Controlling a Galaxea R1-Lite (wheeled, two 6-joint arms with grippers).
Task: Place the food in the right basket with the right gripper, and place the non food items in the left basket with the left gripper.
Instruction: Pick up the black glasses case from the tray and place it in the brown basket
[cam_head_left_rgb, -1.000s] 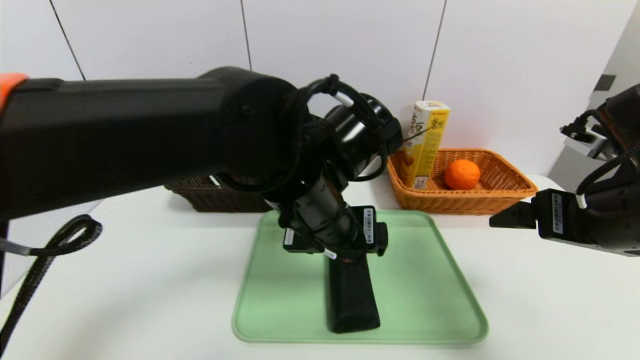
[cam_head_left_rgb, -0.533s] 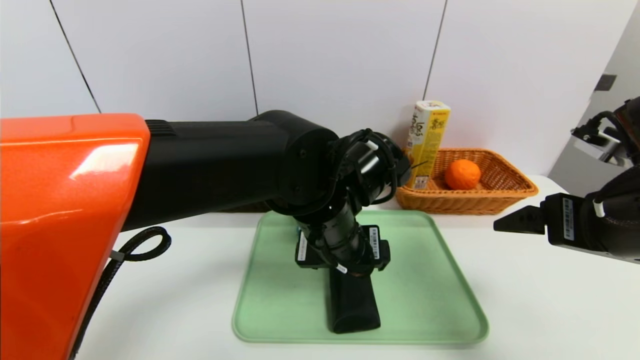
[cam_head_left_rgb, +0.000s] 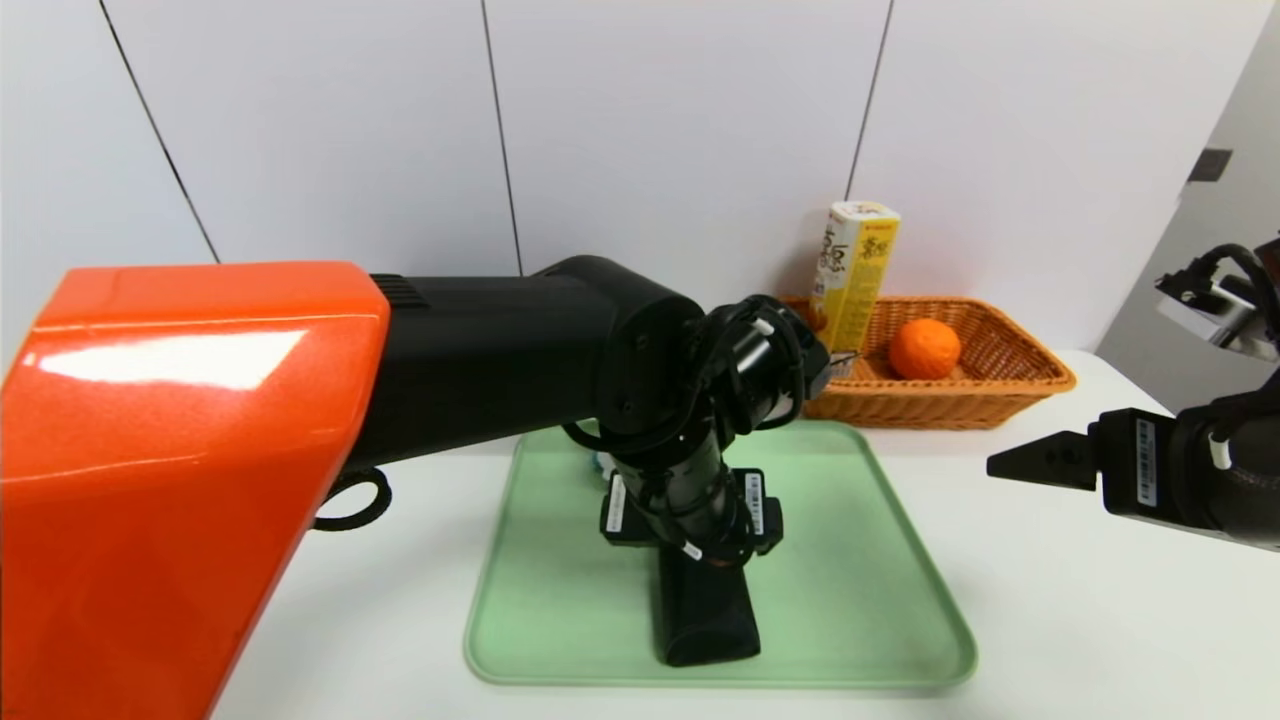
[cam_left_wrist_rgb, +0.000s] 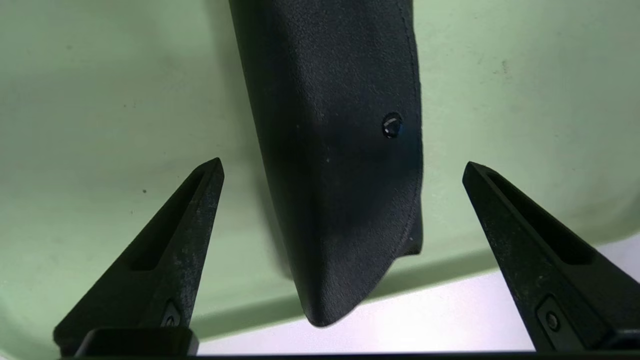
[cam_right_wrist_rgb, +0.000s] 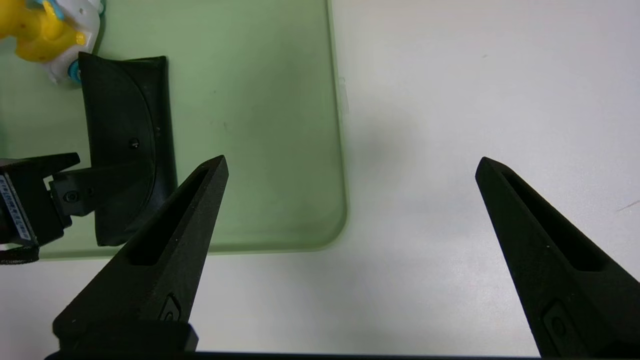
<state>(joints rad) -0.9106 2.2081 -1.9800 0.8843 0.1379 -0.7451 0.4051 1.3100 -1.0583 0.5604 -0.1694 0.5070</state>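
The black pouch lies lengthwise on the green tray. My left gripper hangs open just above it, one finger on each side of its near end, touching nothing. A yellow duck toy sits at the pouch's far end. The yellow-and-white carton stands upright in the orange right basket, with the orange fruit beside it. My right gripper is open and empty over the white table to the right of the tray. The left basket is hidden behind my left arm.
My left arm's orange and black bulk fills the left half of the head view and reaches over the tray's back edge. The white table surrounds the tray. A panelled wall stands close behind the baskets.
My left arm has swung lower, bringing its gripper down and nearer along the pouch; the dark basket is now covered by the arm. My right gripper has shifted slightly.
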